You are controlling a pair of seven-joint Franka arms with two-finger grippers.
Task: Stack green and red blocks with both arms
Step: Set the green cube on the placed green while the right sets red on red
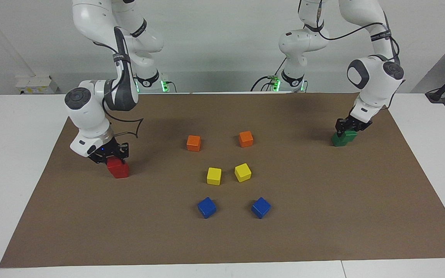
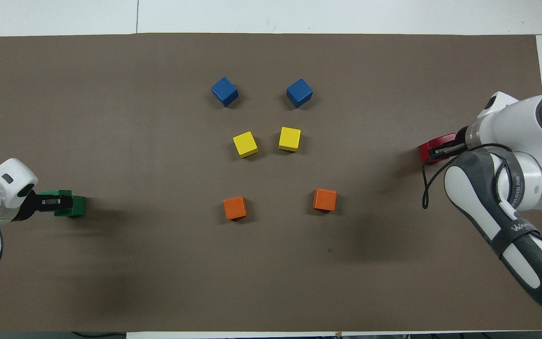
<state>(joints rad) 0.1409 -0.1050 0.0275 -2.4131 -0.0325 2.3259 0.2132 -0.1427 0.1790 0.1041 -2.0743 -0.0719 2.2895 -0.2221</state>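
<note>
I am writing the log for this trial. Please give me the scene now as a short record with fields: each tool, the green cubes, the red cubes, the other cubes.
left tool: shut on upper green cube
green cubes: upper one over lower green cube, toward the left arm's end; contact unclear
right tool: shut on upper red cube
red cubes: upper one on or just above lower red cube, toward the right arm's end
other cubes: orange pair, yellow pair, blue pair, on brown mat, untouched
</note>
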